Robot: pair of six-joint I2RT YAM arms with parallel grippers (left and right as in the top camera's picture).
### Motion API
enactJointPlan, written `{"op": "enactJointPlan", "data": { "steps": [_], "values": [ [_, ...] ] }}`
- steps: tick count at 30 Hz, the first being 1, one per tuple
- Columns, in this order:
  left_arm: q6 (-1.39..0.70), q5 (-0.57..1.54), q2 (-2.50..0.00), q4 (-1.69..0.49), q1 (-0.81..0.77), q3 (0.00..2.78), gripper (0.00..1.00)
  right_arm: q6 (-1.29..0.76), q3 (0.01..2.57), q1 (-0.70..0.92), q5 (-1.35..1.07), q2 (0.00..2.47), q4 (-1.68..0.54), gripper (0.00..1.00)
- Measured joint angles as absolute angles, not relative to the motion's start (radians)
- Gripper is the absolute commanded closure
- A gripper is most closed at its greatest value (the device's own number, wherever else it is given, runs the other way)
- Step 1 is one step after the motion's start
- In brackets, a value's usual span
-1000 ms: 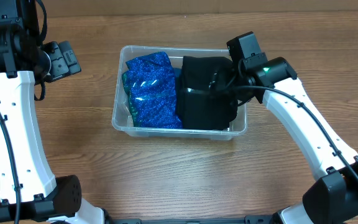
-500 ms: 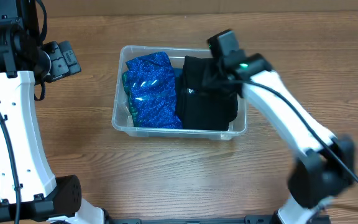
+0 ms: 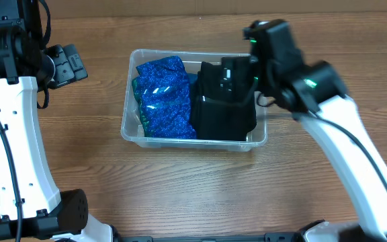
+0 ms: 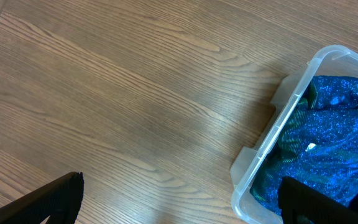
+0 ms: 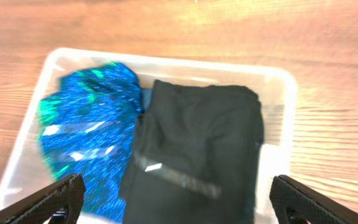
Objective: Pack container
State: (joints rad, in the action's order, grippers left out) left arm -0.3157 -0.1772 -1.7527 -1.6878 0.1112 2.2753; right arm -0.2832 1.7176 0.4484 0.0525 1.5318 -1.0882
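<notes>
The clear plastic container (image 3: 127,115) sits mid-table. It holds a folded blue sparkly garment (image 3: 163,97) on its left and a folded black garment (image 3: 224,104) on its right. My right gripper (image 3: 238,72) hovers above the container's right half, open and empty. In the right wrist view its fingers (image 5: 182,205) spread wide over the black garment (image 5: 197,137), with the blue garment (image 5: 86,134) and the container's rim (image 5: 288,93) beside it. My left gripper (image 3: 69,64) is open and empty, left of the container. In the left wrist view its fingers (image 4: 179,208) frame bare wood, the container's corner (image 4: 272,143) and the blue garment (image 4: 337,118).
The wooden table (image 3: 193,181) surrounds the container. Both white arms rise from bases at the near table edge, the left one (image 3: 19,154) along the left side, the right one (image 3: 355,161) along the right side.
My right gripper has lifted up from the black garment and now sits higher over the container. The garments and left arm have not moved.
</notes>
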Motion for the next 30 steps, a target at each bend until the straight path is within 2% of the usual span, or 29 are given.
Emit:
{"op": "enactJointPlan", "data": {
  "steps": [5, 9, 12, 17, 22, 25, 30],
  "values": [
    [-0.316, -0.177, -1.753, -1.688, 0.111, 2.275, 0.00, -0.269, 1.728, 0.439, 0.084, 1.451, -1.252, 0.00],
    [-0.316, -0.177, -1.753, -1.688, 0.111, 2.275, 0.00, -0.264, 1.721, 0.319, 0.121, 1.386, -1.242, 0.00],
    [-0.316, -0.177, -1.753, -1.687, 0.111, 2.275, 0.00, -0.237, 1.720, 0.158, 0.145, 1.211, -1.229, 0.00],
    [-0.316, -0.177, -1.753, -1.688, 0.111, 2.275, 0.00, -0.124, 1.678, 0.105, 0.154, 0.999, -1.114, 0.00],
    [-0.316, -0.177, -1.753, -1.688, 0.111, 2.275, 0.00, -0.095, 1.347, 0.105, 0.154, 0.802, -0.955, 0.00],
    [-0.316, -0.177, -1.753, -1.690, 0.111, 2.275, 0.00, -0.094, 1.004, 0.104, 0.155, 0.622, -0.754, 0.00],
    [-0.316, -0.177, -1.753, -1.687, 0.111, 2.275, 0.00, -0.165, 0.538, 0.103, 0.154, 0.373, -0.540, 0.00]
  ]
}}
